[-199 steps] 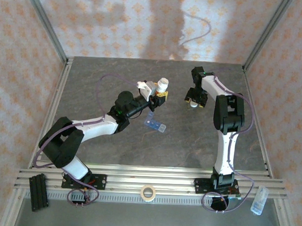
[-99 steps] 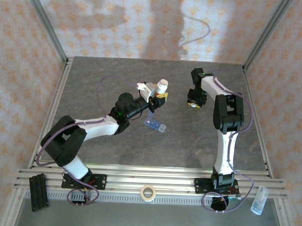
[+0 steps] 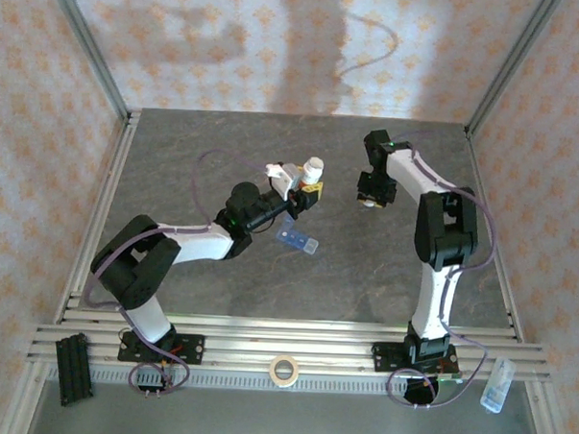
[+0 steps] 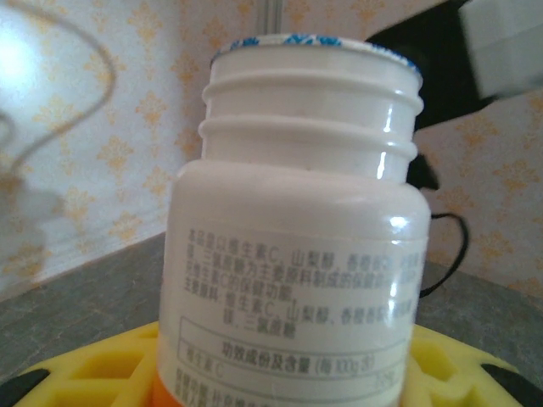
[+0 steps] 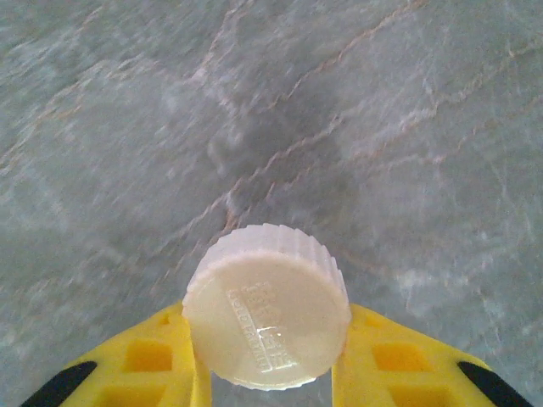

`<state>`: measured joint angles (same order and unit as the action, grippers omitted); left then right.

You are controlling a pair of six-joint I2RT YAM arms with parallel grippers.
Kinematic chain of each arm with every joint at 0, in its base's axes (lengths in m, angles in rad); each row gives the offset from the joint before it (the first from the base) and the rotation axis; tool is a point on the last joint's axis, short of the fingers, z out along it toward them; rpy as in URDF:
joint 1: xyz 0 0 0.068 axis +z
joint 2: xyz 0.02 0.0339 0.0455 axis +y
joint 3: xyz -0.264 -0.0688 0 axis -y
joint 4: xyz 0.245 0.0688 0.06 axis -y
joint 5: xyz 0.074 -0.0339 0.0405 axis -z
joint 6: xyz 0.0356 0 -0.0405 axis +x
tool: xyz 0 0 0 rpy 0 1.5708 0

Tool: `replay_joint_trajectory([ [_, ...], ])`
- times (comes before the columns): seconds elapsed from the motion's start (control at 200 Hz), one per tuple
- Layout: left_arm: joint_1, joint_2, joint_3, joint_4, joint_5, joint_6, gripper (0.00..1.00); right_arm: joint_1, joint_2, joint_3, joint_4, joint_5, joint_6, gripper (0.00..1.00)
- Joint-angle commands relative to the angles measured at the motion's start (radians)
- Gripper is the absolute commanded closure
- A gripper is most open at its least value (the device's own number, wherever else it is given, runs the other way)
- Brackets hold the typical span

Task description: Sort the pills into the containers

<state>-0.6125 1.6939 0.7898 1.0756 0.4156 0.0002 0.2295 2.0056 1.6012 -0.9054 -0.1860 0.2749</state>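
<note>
Since 1 s back, L arm folded tighter: elbow drew in toward its base. Left gripper (image 3: 308, 186) and its bottle (image 3: 314, 166) shifted only slightly, toward the near side. R arm's upper link leaned out to the right. Right gripper (image 3: 369, 198) barely moved and closed on the cap (image 3: 369, 203).

Top view: containers (image 3: 298, 240), the blue strip, lay flat on the table (image 3: 219, 300), just on the near side of the left gripper, unmoved. Bottle stood upright above the fingers, near the strip but not over it. Right gripper sat well apart to the right. Lids up or down: too small to tell.

L wrist: bottle (image 4: 297, 237) was clamped low between yellow fingers (image 4: 93, 377). Neck threads bare, no cap on. Blue-printed edge across the mouth, poss. a seal; couldn't confirm.

R wrist: cap (image 5: 265, 318), white and ribbed, was pinched between yellow fingers (image 5: 148, 356), top face to cam, grey table below. It looked clear of the surface, but I wasn't sure.

Reading: uncapping looked done, w/ bottle and cap held apart and both grippers occupied. Pills presumably inside the bottle; wall is opaque, so couldn't tell. Next step, I reckoned, was tipping the bottle over the strip. That needs lids open and mouth unsealed, neither confirmed. Risk: spill past the small compartments. Sorting proper not begun.
</note>
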Motion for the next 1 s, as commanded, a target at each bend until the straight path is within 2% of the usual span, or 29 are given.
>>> replay_joint_trajectory([
  [0.0,0.006,0.014,-0.009,0.12,0.003,0.007,1.0,0.025,-0.11,-0.018,-0.016,-0.001,-0.011,0.69],
  [0.23,0.007,0.031,-0.032,0.132,-0.033,0.073,1.0,0.062,-0.222,0.059,-0.095,-0.043,-0.031,0.68],
  [0.571,0.005,0.038,-0.117,0.147,-0.11,0.122,1.0,0.104,-0.306,0.201,-0.212,-0.178,-0.073,0.66],
  [0.996,0.005,0.079,-0.11,0.15,-0.085,0.195,1.0,0.219,-0.248,0.411,-0.372,-0.317,-0.176,0.65],
])
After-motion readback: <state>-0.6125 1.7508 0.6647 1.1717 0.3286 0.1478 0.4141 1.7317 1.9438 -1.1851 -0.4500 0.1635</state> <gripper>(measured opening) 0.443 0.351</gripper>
